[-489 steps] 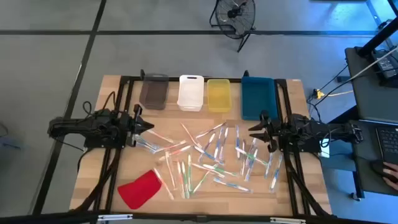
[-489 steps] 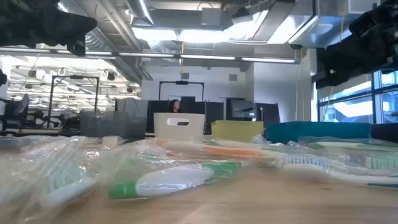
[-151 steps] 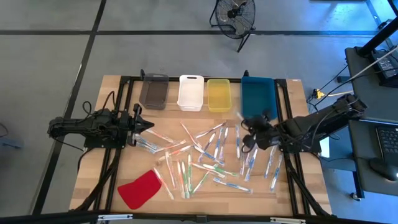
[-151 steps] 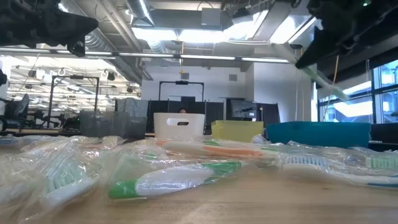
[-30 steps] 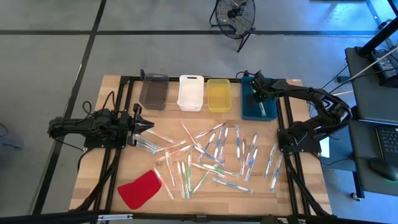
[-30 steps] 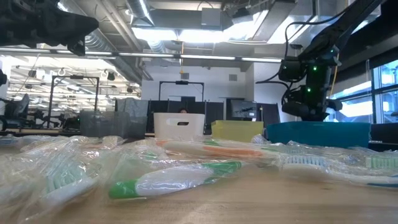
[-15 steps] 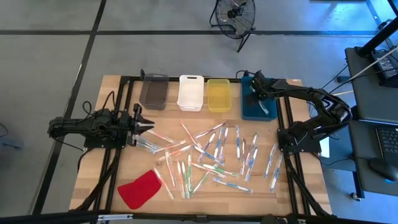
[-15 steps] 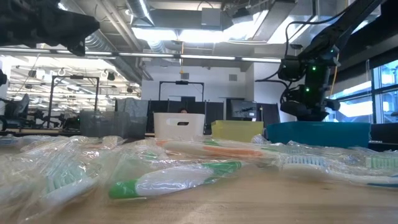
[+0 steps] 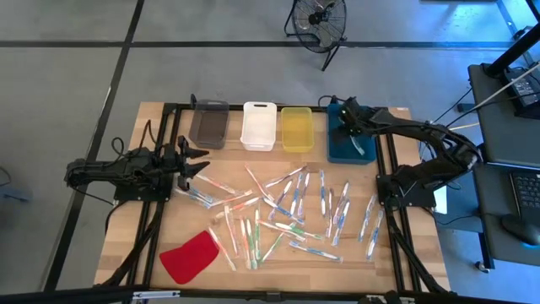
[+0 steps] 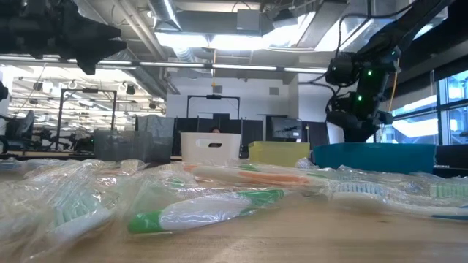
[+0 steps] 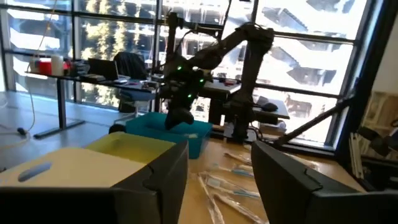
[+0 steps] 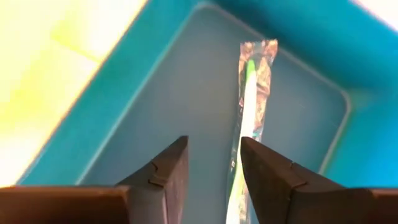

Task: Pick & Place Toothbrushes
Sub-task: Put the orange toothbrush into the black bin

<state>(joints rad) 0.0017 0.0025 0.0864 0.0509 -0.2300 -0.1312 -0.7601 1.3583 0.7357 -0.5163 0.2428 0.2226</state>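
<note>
1. Right pincer (image 9: 348, 119): positioned over the blue bin (image 9: 337, 145) at the far right of the bin row; fingers (image 12: 166, 171) apart, nothing clamped between them.
2. Wrapped toothbrush (image 12: 250, 106): lying flat on the floor of the blue bin, green part visible inside clear wrapping, seen just beyond the right fingers in the right wrist view; not touched by either finger.
3. Left pincer (image 9: 196, 162): held at the left side of the surface (image 9: 135, 245), pointing toward the centre; fingers (image 11: 163, 171) apart, holding nothing.
4. Remaining toothbrushes (image 9: 287, 207): scattered loosely over the middle and right of the surface, many overlapping; whitish with green, blue, pink or orange parts. Nearest ones lie just beside the left pincer tips.
5. Bin row along the far edge, left to right in the high view: grey bin (image 9: 209, 125), white bin (image 9: 259, 125), yellow bin (image 9: 297, 128), blue bin. The grey, white and yellow bins look empty.
6. Red flat piece (image 9: 191, 257): lying near the front left corner of the surface, apart from the toothbrushes.
7. Low view: green-handled wrapped toothbrush (image 10: 212, 208) in the foreground; right arm (image 10: 358, 88) above the blue bin.
8. Fan (image 9: 319, 19): standing on the floor beyond the surface.
</note>
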